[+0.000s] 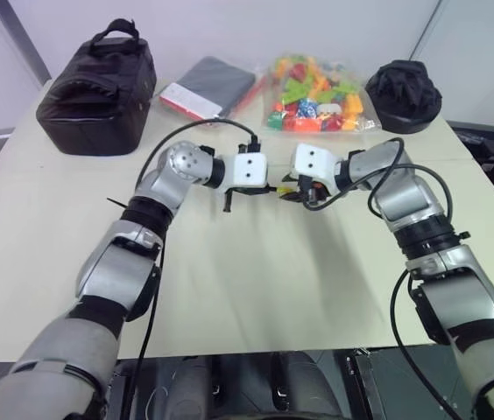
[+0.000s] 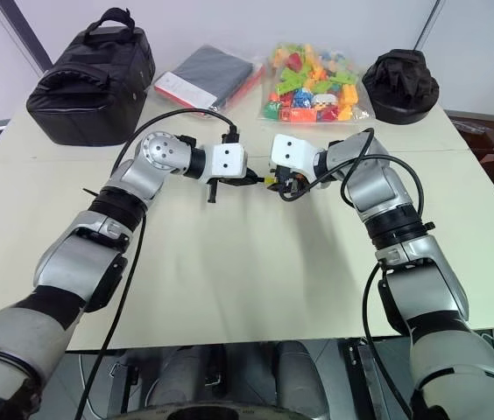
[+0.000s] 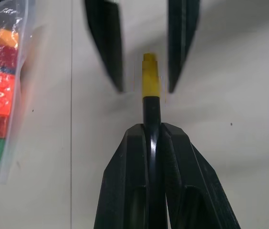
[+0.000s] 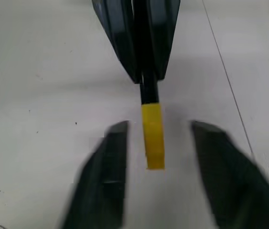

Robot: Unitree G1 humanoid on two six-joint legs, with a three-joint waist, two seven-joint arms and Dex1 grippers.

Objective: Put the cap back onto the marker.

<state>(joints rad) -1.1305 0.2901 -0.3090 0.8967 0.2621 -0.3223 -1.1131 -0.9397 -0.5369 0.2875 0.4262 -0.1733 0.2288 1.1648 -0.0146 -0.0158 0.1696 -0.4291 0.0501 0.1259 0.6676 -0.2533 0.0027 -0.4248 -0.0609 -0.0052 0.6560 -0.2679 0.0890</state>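
Left gripper clamps the marker, a slim glossy black stick held above desk centre. Cap, a small matte yellow cylinder, sits on its tip. Right gripper is spread wide around it, blocks bag at 12 o'clock. Risk: half-seated cap slips off, or a finger clips it on retreat.

Bright, even overhead light casts soft shadows on the pale table, while the right gripper's fingers blur
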